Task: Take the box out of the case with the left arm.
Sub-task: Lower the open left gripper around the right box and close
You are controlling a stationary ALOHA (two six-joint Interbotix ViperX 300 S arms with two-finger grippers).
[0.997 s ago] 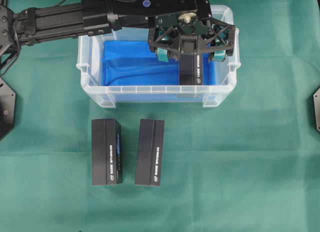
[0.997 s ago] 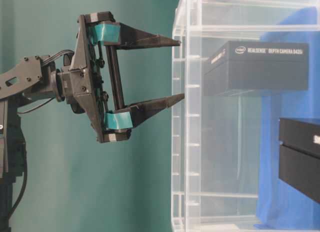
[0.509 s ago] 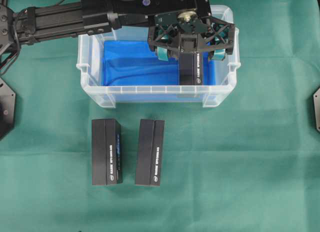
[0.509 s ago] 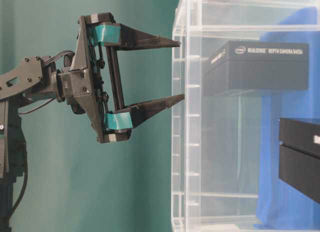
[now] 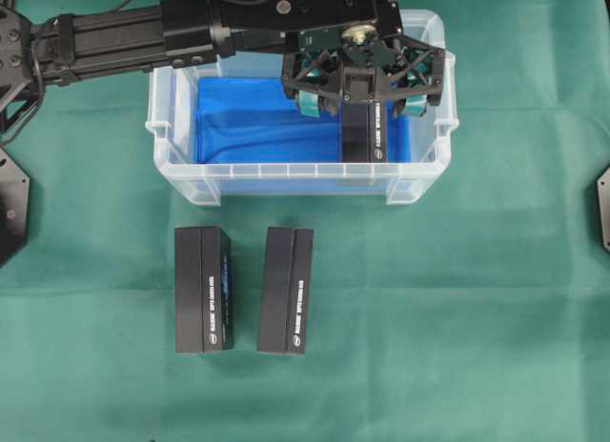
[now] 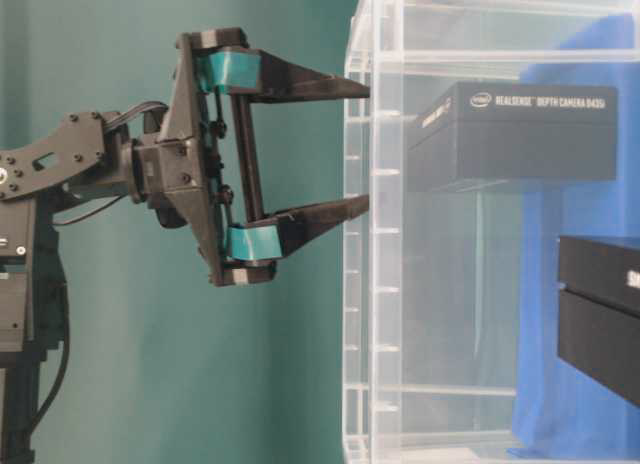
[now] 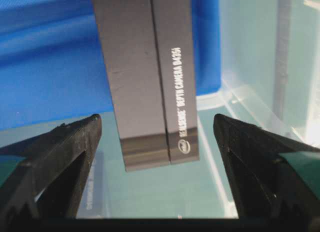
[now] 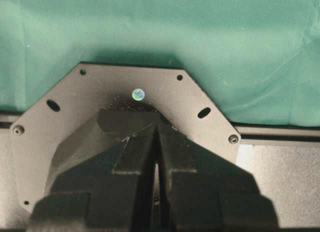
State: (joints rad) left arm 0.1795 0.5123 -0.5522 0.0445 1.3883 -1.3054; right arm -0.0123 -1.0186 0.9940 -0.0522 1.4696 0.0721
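Right, I'm hovering my left tool (image 5: 363, 88), fingers spread wide and gripping nothing, over the box (image 5: 368, 130) lying in the case (image 5: 297, 172) at its right end, so grasping and lifting out are both pending.

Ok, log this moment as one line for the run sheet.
phase: pre-grasp | left end effector: open, above box in case, not touching | right end effector: shut, parked | two boxes outside on cloth
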